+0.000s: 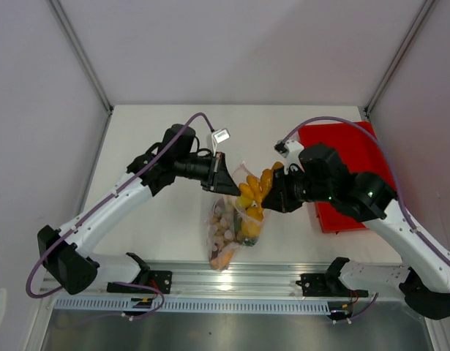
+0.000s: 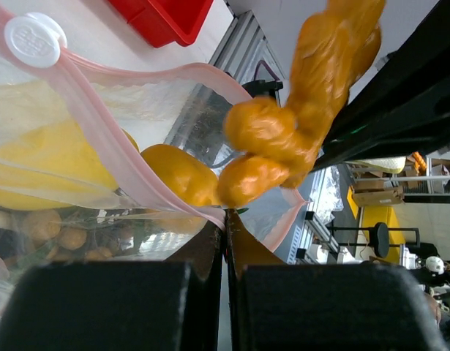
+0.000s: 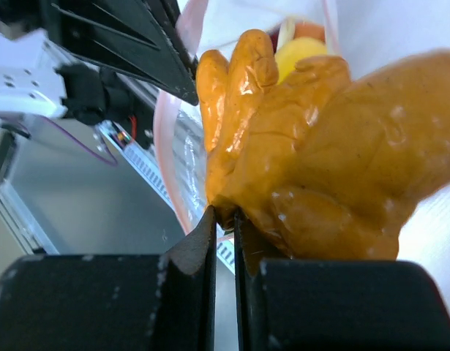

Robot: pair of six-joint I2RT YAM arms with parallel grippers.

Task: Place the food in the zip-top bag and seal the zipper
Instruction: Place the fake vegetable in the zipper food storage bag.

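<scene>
The left pincer (image 1: 222, 178) is clamped on the zipper (image 2: 100, 128) of the dotted zip-top bag (image 1: 216, 213) at mid-worktop (image 1: 159, 219), with toy food (image 1: 248, 228) already inside. The right pincer (image 1: 274, 191) grips a knobbly orange-yellow toy bunch (image 1: 255, 188) at the bag's open mouth.

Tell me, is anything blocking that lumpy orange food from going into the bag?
Nothing visible. The left claw pinches the rim of the bag, its mouth open, and the orange food in the right claw hangs right at that opening. The food already inside lies lower down.
</scene>
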